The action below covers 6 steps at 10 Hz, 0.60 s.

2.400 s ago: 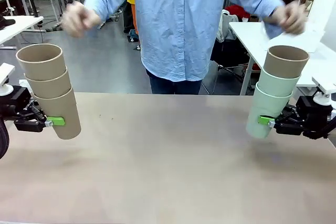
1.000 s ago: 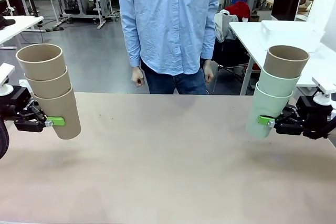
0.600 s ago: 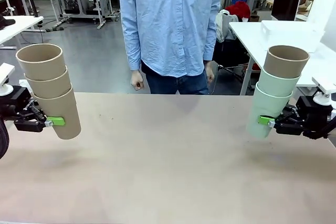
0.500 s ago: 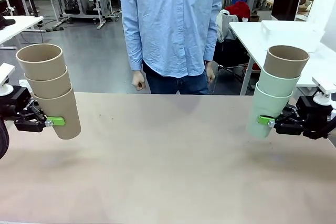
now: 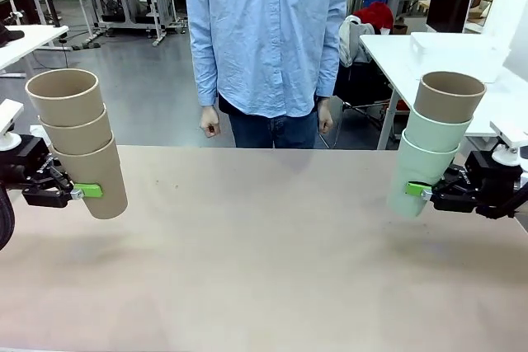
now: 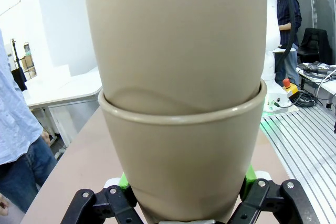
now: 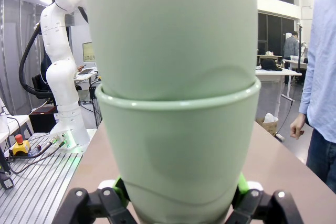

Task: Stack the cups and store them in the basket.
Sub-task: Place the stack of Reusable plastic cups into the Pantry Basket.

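As seen from the front, your left gripper clamps three brown cups over the table, your right gripper a green-and-brown stack. Left wrist: pads squeeze the lowest brown cup. Right wrist: the lowest green cup. Mid-stacking, probably; next, nest the stacks together

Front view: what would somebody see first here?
Two tilted stacks of tall matte cups stand out: three tan-brown cups clamped in the left gripper on the left side, and two pale mint green cups topped by a tan one in the right gripper on the right side. Between them, at the far side of the beige table, stands a person in a light blue shirt.
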Each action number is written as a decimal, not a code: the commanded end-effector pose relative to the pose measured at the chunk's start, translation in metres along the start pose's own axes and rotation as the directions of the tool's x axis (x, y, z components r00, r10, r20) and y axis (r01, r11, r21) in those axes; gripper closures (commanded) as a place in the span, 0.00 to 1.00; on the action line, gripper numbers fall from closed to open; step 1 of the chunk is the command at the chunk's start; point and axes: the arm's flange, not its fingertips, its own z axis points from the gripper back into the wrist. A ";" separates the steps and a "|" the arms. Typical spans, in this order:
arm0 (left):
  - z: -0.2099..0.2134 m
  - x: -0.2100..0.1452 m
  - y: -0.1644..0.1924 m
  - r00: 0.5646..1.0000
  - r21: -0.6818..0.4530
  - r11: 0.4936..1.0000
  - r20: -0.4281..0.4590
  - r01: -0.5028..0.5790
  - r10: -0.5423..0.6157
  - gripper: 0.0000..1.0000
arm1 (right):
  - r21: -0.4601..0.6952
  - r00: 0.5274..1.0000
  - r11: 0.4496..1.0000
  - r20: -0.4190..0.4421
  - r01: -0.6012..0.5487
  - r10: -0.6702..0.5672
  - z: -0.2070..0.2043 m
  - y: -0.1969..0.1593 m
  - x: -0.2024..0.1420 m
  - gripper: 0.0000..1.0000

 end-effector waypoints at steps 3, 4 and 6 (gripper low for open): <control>-0.002 0.006 -0.002 1.000 0.000 1.000 0.005 0.011 -0.011 0.15 | -0.001 1.000 1.000 0.001 -0.011 0.011 0.000 0.000 0.004 0.15; -0.002 0.006 -0.002 1.000 0.000 1.000 0.005 0.011 -0.011 0.15 | -0.001 1.000 1.000 0.001 -0.011 0.011 0.000 0.000 0.004 0.15; -0.002 0.006 -0.002 1.000 0.000 1.000 0.005 0.011 -0.011 0.15 | -0.001 1.000 1.000 0.001 -0.011 0.011 0.000 0.000 0.004 0.15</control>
